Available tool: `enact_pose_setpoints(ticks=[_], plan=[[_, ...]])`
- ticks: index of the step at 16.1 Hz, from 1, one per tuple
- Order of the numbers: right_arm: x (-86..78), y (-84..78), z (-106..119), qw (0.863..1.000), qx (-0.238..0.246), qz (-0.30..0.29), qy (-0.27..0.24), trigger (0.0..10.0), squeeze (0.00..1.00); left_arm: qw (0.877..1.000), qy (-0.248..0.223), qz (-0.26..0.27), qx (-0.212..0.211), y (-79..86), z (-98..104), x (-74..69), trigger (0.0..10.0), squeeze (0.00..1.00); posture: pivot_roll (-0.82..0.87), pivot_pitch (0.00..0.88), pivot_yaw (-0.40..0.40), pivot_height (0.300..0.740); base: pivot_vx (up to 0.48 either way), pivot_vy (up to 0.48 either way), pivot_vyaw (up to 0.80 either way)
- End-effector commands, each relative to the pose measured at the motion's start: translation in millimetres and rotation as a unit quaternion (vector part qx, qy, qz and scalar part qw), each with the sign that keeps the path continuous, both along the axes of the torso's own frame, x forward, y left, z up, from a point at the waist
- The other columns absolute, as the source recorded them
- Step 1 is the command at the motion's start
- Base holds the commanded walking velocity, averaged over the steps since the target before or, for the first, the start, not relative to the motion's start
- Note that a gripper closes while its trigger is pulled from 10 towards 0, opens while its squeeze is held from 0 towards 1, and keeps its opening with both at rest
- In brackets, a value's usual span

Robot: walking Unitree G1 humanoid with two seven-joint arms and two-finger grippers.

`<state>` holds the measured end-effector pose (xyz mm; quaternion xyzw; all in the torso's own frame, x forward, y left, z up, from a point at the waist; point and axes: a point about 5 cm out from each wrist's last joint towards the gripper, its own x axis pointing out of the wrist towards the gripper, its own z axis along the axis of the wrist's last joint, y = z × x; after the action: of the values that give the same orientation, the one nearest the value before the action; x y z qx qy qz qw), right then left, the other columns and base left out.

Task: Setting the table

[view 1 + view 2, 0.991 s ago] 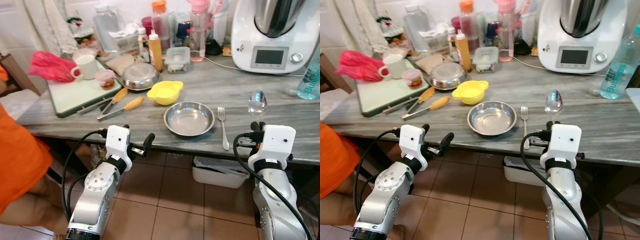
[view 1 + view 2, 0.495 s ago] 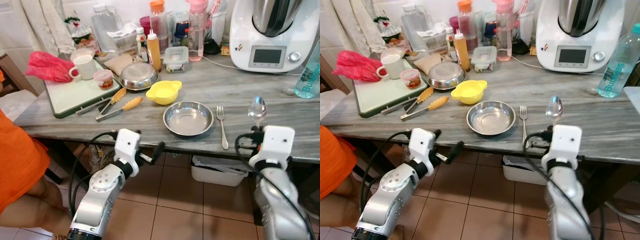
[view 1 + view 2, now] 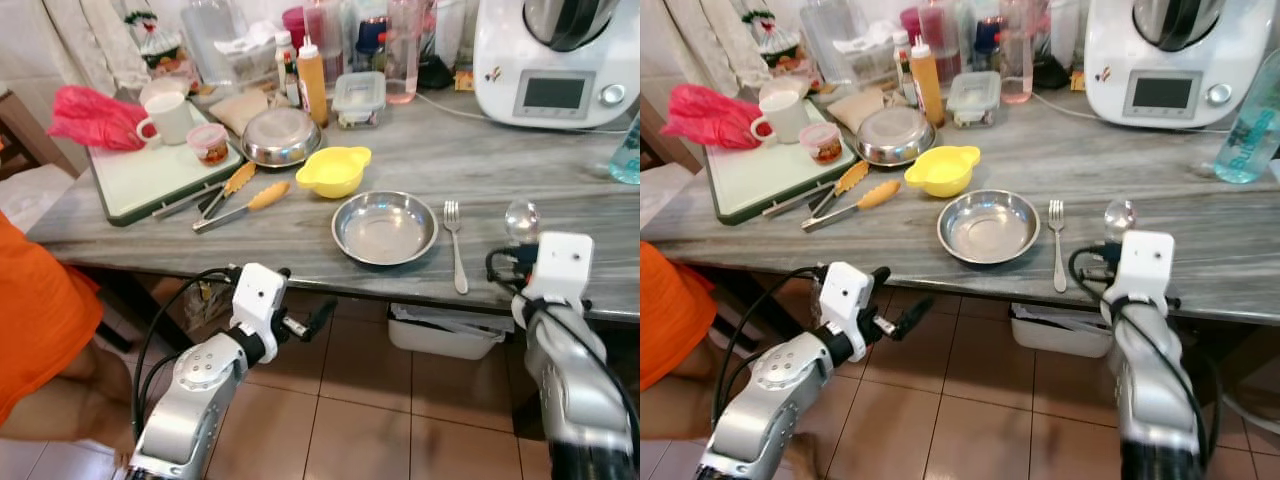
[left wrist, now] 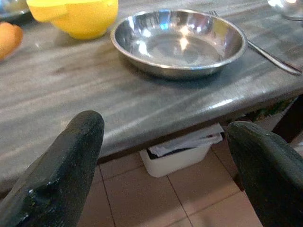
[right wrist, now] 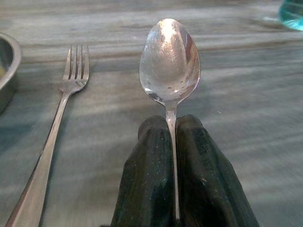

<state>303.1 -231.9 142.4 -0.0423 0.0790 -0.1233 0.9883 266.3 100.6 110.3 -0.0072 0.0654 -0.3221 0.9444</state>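
Observation:
A steel bowl (image 3: 385,228) sits near the front edge of the grey marble table (image 3: 300,245). A fork (image 3: 455,245) lies just right of it, tines pointing away from me. My right gripper (image 5: 173,124) is shut on the handle of a spoon (image 5: 169,61), whose bowl (image 3: 521,220) hovers low over the tabletop to the right of the fork. Just off the table's front edge, my left gripper (image 4: 165,124) is open with nothing between its fingers, facing the steel bowl (image 4: 179,41).
Behind the steel bowl are a yellow bowl (image 3: 334,170), tongs (image 3: 240,205), a covered steel dish (image 3: 282,138) and a tray (image 3: 150,180) with a mug. Bottles and a white kitchen machine (image 3: 555,60) line the back. A person in orange (image 3: 30,320) stands at left. A white bin (image 3: 440,335) sits under the table.
The head view has shifted a little. My left gripper has swung lower and to the right in front of the table edge. The spoon in my right gripper has come down closer to the tabletop.

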Motion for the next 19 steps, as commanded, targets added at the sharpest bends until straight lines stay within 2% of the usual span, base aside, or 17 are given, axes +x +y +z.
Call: enact_pose_setpoints(ticks=[1, 4, 9, 16, 19], plan=[[6.5, 2.8, 0.8, 1.000, 0.006, 0.014, 0.002, 10.0, 0.00, 1.000, 0.004, -0.006, 0.006, 4.0, 1.1, -3.9, 10.0, 0.00, -0.12, 0.147, 0.143, 0.740, 0.000, 0.000, 0.00], [16.5, 3.6, 4.7, 1.000, 0.010, 0.021, 0.000, 10.0, 0.00, 1.000, -0.002, -0.001, 0.012, 9.2, 4.9, -3.6, 10.0, 0.00, -0.11, 0.143, 0.143, 0.740, 0.000, 0.000, 0.00], [26.0, 4.0, -0.1, 0.999, 0.023, 0.027, 0.005, 10.0, 0.00, 1.000, -0.001, 0.000, 0.012, 8.0, 6.6, -2.5, 10.0, 0.00, -0.11, 0.133, 0.143, 0.740, 0.000, 0.000, 0.00], [47.5, 13.9, -2.1, 0.997, 0.047, 0.052, 0.008, 10.0, 0.00, 1.000, 0.009, -0.003, 0.023, 13.1, 5.0, -8.8, 10.0, 0.00, -0.08, 0.144, 0.152, 0.740, 0.000, 0.000, 0.00], [51.5, 19.6, -2.5, 0.997, 0.056, 0.056, 0.009, 10.0, 0.00, 0.999, 0.011, -0.012, 0.027, 12.4, 5.2, -9.4, 10.0, 0.00, -0.08, 0.142, 0.154, 0.740, 0.000, 0.000, 0.00]])
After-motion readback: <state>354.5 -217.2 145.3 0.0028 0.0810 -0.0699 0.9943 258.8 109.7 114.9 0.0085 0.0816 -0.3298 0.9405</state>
